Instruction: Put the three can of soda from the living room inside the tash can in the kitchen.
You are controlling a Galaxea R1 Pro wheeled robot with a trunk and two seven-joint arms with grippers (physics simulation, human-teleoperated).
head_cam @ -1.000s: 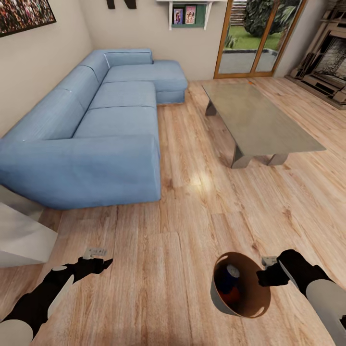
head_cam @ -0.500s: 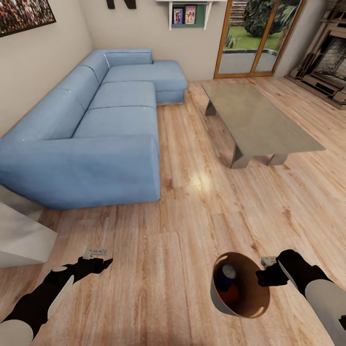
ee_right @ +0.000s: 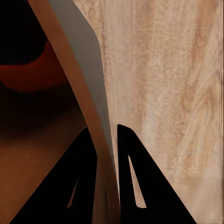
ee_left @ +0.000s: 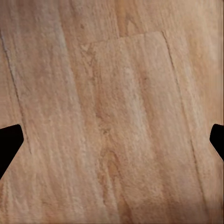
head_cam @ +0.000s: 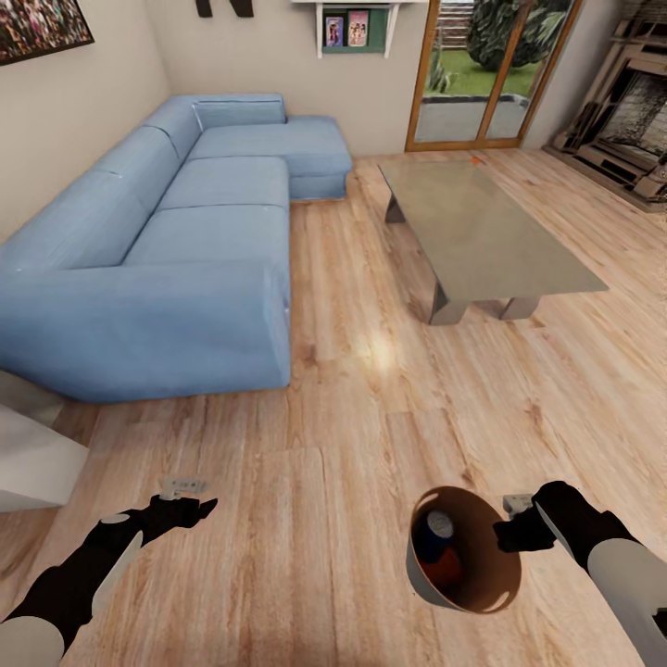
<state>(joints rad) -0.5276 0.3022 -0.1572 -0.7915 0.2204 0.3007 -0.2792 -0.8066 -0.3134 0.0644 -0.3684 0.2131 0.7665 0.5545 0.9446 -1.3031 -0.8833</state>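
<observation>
Soda cans sit down inside the tash can (head_cam: pixel 463 593): a blue can (head_cam: pixel 434 532) with a silver top and an orange can (head_cam: pixel 448 561) beside it show against the brown inner wall; a third cannot be made out. The bin hangs low over the wooden floor (head_cam: pixel 352 445), tilted with its mouth toward the camera, and the right gripper (head_cam: pixel 506 537) pinches its rim, one finger (ee_right: pixel 70 186) inside the wall and the other outside, closed tight on it. The left gripper (head_cam: pixel 199 508) hangs over bare floorboards with its fingertips (ee_left: pixel 9 142) spread wide, holding nothing. Ahead, a blue corner sofa (head_cam: pixel 185 241) stands to the left and a glass coffee table (head_cam: pixel 482 232) to the right, with an open strip of floor between them. Beyond are a glazed door (head_cam: pixel 482 74) and a fireplace (head_cam: pixel 630 120).
</observation>
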